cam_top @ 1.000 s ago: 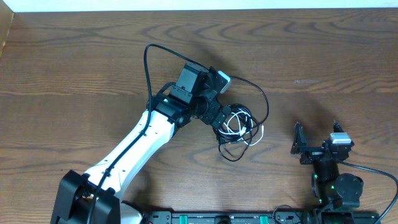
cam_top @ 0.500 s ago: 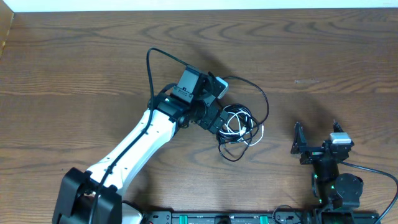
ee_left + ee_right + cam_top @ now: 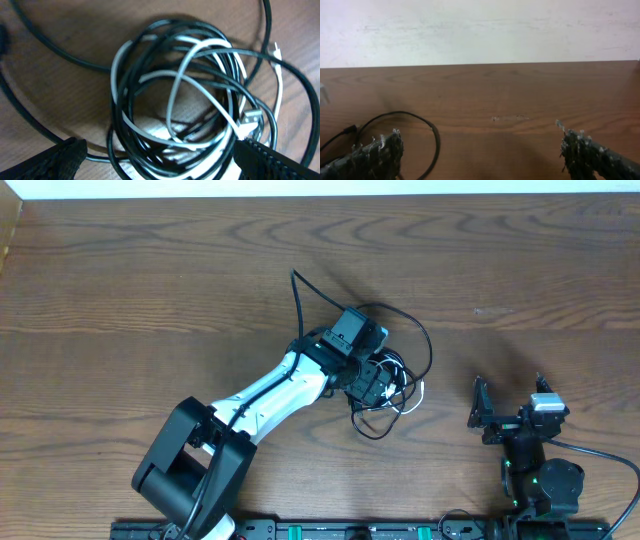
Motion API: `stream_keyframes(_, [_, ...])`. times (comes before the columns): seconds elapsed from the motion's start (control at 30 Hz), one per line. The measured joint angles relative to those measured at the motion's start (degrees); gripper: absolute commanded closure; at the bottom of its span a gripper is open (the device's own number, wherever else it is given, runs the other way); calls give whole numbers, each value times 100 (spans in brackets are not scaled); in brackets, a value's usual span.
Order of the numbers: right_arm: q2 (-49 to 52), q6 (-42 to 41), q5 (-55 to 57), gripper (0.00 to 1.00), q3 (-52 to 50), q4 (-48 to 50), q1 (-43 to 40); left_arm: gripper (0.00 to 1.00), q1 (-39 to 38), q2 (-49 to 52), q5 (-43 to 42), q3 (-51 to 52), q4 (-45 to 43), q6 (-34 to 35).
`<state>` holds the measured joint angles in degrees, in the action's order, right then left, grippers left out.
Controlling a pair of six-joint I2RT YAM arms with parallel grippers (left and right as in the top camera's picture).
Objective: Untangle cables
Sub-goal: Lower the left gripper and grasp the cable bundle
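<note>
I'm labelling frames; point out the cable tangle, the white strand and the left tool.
cable tangle (image 3: 165, 27), left wrist view, top of the black coil
white strand (image 3: 175, 87), left wrist view, its middle run
left tool (image 3: 157, 152), left wrist view, midway between fingertips

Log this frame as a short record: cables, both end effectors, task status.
items: cables, black with a white strand, coiled in one tangled bundle on the table
left arm: left end effector open, fingers either side of the bundle
right arm: right end effector open, holding nothing, apart from the bundle
detail: plug at the bundle's edge
status: not yet untangled
</note>
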<state>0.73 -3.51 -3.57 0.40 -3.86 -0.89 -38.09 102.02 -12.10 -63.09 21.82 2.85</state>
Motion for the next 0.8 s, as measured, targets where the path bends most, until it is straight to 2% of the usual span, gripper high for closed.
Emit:
stream_keyframes(0.2, [0, 0, 0, 1, 0, 0, 0, 4, 0, 197, 269, 0, -155, 304])
stream_keyframes(0.4, [0, 0, 0, 1, 0, 0, 0, 19, 0, 595, 417, 0, -304, 448])
stream_keyframes(0.43, [0, 0, 0, 1, 0, 0, 0, 23, 0, 597, 431, 0, -356, 457])
stream_keyframes(0.47, [0, 0, 0, 1, 0, 0, 0, 40, 0, 599, 461, 0, -442, 483])
stream_keyframes(0.53, [0, 0, 0, 1, 0, 0, 0, 56, 0, 599, 498, 0, -476, 481])
stream_keyframes(0.57, [0, 0, 0, 1, 0, 0, 0, 80, 0, 599, 520, 0, -498, 472])
stream_keyframes(0.6, [0, 0, 0, 1, 0, 0, 0, 92, -2, 599, 542, 0, -522, 485])
stream_keyframes(0.8, [0, 0, 0, 1, 0, 0, 0, 93, 0, 693, 627, 0, -765, 485])
